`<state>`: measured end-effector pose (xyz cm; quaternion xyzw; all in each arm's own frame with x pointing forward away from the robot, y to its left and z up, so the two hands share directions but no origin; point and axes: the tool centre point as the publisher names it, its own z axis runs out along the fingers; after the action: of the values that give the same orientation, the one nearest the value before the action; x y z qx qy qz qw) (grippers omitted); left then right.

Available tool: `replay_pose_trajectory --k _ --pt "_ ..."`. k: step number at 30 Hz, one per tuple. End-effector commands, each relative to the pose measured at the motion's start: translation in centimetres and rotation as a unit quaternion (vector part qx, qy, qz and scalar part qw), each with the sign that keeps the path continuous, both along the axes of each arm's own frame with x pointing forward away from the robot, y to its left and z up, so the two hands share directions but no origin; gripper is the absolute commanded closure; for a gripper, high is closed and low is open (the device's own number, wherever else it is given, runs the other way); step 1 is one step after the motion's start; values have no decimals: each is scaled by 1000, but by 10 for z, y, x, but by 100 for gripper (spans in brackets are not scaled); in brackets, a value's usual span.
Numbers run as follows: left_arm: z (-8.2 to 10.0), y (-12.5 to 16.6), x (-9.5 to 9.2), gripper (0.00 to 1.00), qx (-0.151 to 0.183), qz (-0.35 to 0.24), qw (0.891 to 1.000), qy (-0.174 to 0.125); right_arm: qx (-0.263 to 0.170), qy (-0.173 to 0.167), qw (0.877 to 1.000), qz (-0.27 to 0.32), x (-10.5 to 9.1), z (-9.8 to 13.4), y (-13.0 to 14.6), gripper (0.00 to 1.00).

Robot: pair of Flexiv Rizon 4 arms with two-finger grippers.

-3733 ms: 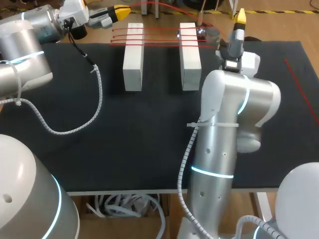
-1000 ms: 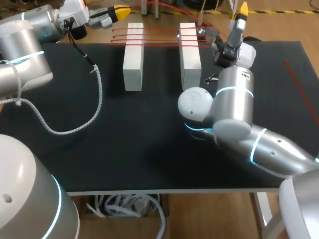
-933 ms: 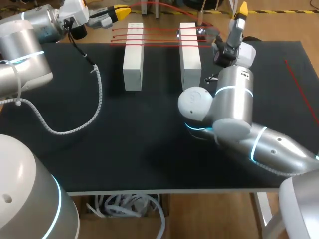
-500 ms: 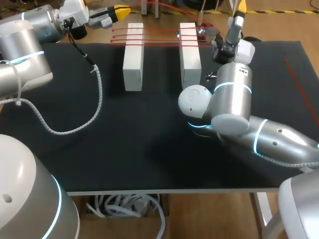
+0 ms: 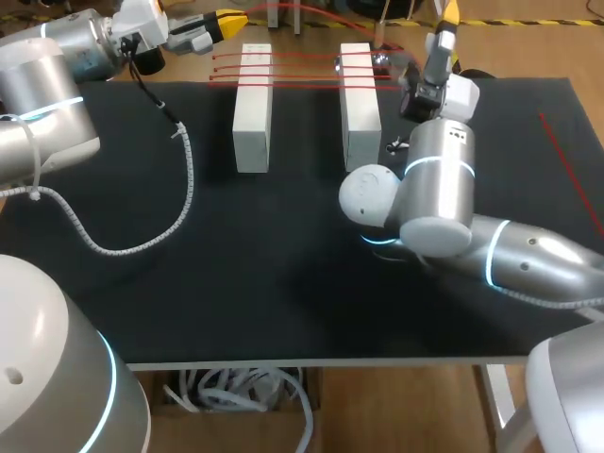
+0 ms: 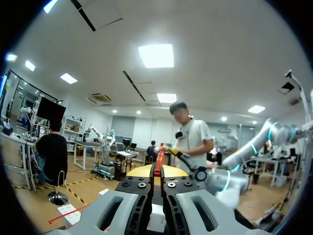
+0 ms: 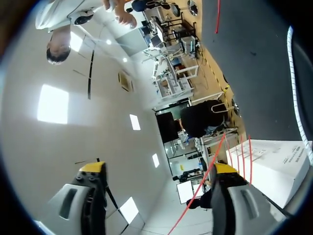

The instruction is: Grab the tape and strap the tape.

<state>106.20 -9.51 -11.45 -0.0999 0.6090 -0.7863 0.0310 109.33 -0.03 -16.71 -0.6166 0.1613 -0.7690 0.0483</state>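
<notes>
On my head view the red tape (image 5: 307, 64) runs as four thin, taut, parallel strands across the tops of two white blocks at the far middle of the table; the left block (image 5: 253, 109) and the right block (image 5: 360, 104) are matte, long rectangular slabs, side by side with a gap between them; the table (image 5: 236, 255) under them is covered in a dark, felt-like mat. My left arm (image 5: 47, 75), smooth grey and white with a lit cyan band, sits at the far left corner; a ribbed white cable sleeve (image 5: 184, 189) loops from it down onto the mat. The left gripper (image 6: 157, 170) has its yellow tips pinched together on a red strand of the tape; in the head view that strand arcs away from it to the right, beyond the far edge. My right arm (image 5: 439, 179), rounded and glossy, folds across the right half of the mat, its wrist just right of the right block; the right gripper (image 7: 159, 168) points out over the far edge with its fingers spread wide; a red strand passes close beside one finger, and I cannot tell whether they touch. A thin straight red strip (image 5: 569, 165) lies flat on the mat at the right.
</notes>
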Motion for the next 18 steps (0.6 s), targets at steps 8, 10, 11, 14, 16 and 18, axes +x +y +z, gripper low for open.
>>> replay_pose_trajectory --k 8,10,11,14,16,18 --pt "0 0 -1 100 -1 1 1000 -1 -9 13 1000 12 -9 0 2 75" --pt "0 0 -1 100 -1 1 1000 -1 -10 11 1000 13 -10 1 3 96" --pt "0 0 -1 100 -1 1 1000 -1 -13 12 1000 15 -10 1 3 100" --pt "0 0 -1 100 -1 1 1000 -1 -19 12 1000 16 -11 1 3 100" --pt "0 0 -1 100 -1 1 1000 -1 -25 13 999 17 -11 1 3 100" --pt "0 0 -1 100 -1 1 1000 -1 -30 17 999 19 -11 2 3 100"
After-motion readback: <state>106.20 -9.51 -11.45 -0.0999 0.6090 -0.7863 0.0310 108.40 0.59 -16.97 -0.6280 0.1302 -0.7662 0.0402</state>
